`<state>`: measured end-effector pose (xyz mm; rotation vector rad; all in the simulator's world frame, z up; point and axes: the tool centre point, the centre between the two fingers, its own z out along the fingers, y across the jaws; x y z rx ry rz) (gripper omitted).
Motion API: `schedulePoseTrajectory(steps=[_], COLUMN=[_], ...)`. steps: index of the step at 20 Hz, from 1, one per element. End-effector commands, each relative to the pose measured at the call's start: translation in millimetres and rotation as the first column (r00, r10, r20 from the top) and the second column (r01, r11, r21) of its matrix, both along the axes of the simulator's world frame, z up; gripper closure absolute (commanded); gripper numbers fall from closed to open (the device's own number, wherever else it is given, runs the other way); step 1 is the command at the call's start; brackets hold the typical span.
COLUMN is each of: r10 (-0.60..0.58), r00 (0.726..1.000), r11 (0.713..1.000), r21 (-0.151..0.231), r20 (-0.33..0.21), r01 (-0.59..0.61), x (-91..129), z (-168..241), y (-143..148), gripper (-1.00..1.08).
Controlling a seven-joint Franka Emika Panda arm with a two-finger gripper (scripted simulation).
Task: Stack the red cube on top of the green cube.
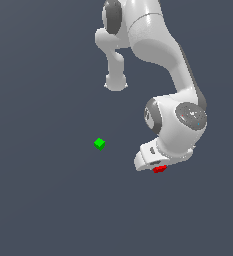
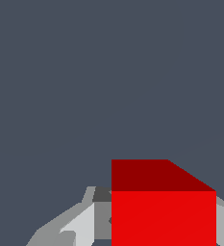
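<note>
The red cube (image 1: 159, 169) peeks out from under the white hand at the exterior view's lower right. My gripper (image 1: 158, 166) hangs straight over it, its fingers mostly hidden by the hand. In the wrist view the red cube (image 2: 163, 211) fills the space between the two grey fingers (image 2: 102, 216), which lie against both its sides, so the gripper (image 2: 163, 226) is shut on it. The green cube (image 1: 99, 144) sits alone on the grey floor, to the exterior view's left of the gripper and a little farther back. It is out of the wrist view.
The arm's white links (image 1: 158, 45) rise from the base at the top of the exterior view and bend down over the red cube. The flat dark grey floor (image 1: 48, 200) lies all around.
</note>
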<state>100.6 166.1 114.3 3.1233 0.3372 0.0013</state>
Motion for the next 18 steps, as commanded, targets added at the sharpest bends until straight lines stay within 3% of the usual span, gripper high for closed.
schedulePoseTrajectory(steps=[1,18], r10=[0.000,0.000], r00=[1.000,1.000], r11=[1.000,1.000], r21=[0.000,0.000], r20=[-0.001,0.000], r01=[0.000,0.000], x=[0,-14], z=[5,0], y=[0,-21], gripper=[1.08,1.08])
